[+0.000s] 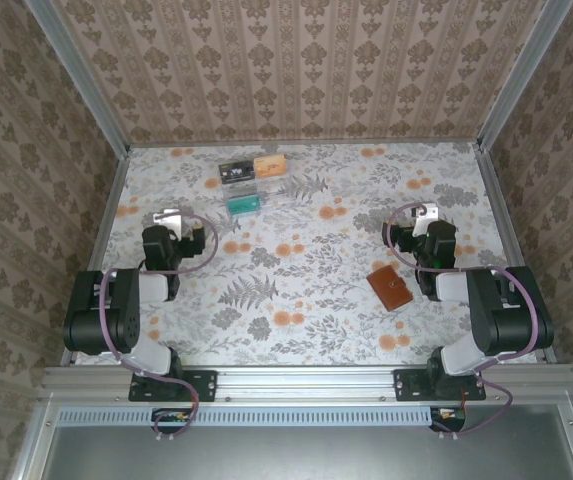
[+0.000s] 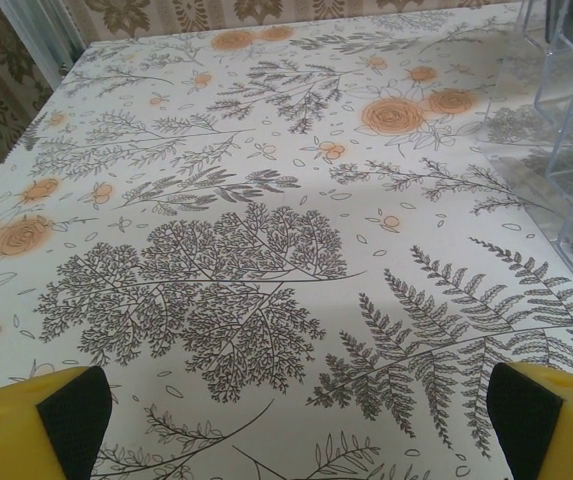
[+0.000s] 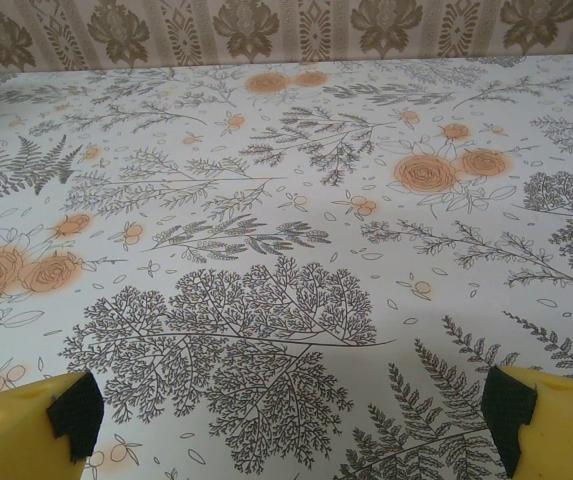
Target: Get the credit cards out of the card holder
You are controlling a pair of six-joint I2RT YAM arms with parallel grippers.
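While the left gripper [image 1: 171,217] and right gripper [image 1: 426,212] both hang with jaws spread wide and empty, the card holder [image 1: 391,290] lies folded at four o'clock on the table [image 1: 316,260], near the right one, light, floppy leather, best pinched along an edge, I'd say.
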